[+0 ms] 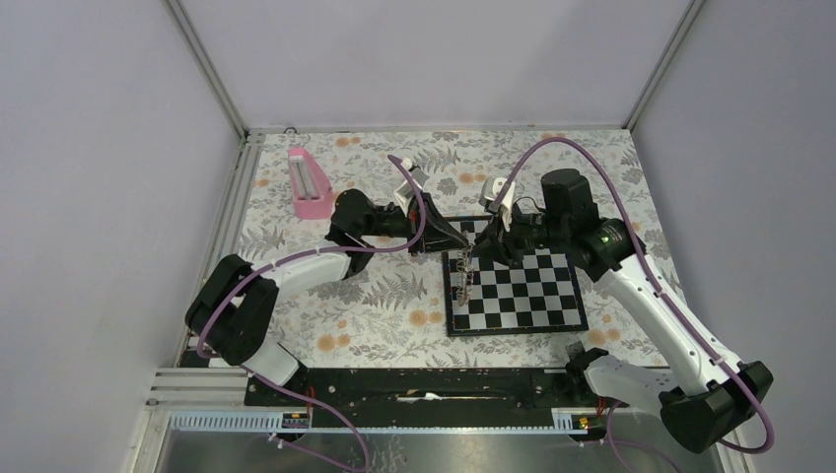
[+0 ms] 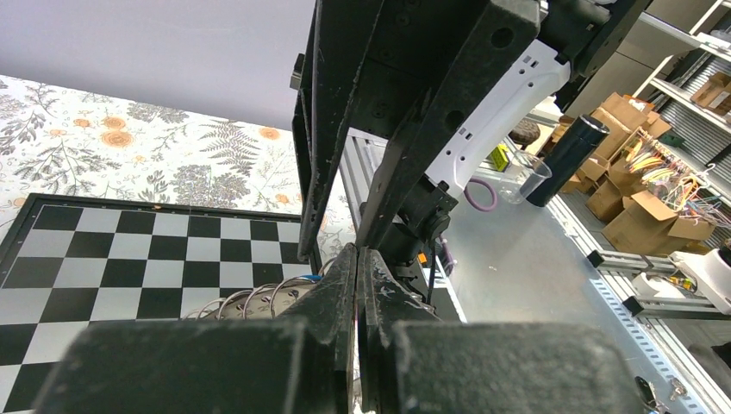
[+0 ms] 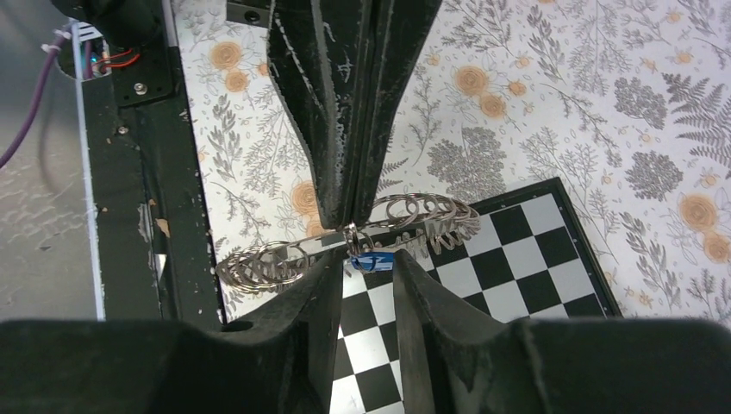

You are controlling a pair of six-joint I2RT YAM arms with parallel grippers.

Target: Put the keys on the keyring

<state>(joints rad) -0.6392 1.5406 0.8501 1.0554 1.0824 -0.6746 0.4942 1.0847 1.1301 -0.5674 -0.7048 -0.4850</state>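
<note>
The keyring (image 3: 267,266), a band of small linked metal loops, hangs edge-on above the left edge of the chessboard (image 3: 526,259). My left gripper (image 3: 349,220) reaches in level from the left and is shut on the band's middle. Just under that grip sits the key's blue head (image 3: 372,259), filling the gap between my right gripper's (image 3: 371,269) fingertips, which are not yet closed on it. The key's blade is hidden. In the top view both grippers (image 1: 455,241) (image 1: 483,251) meet tip to tip over the keyring (image 1: 463,268). In the left wrist view the shut fingers (image 2: 345,276) hide all but a few loops (image 2: 250,297).
The chessboard (image 1: 522,296) lies right of centre on the floral cloth (image 1: 375,305). A pink wedge-shaped object (image 1: 309,182) lies at the back left. A black rail (image 1: 414,384) runs along the near edge between the arm bases.
</note>
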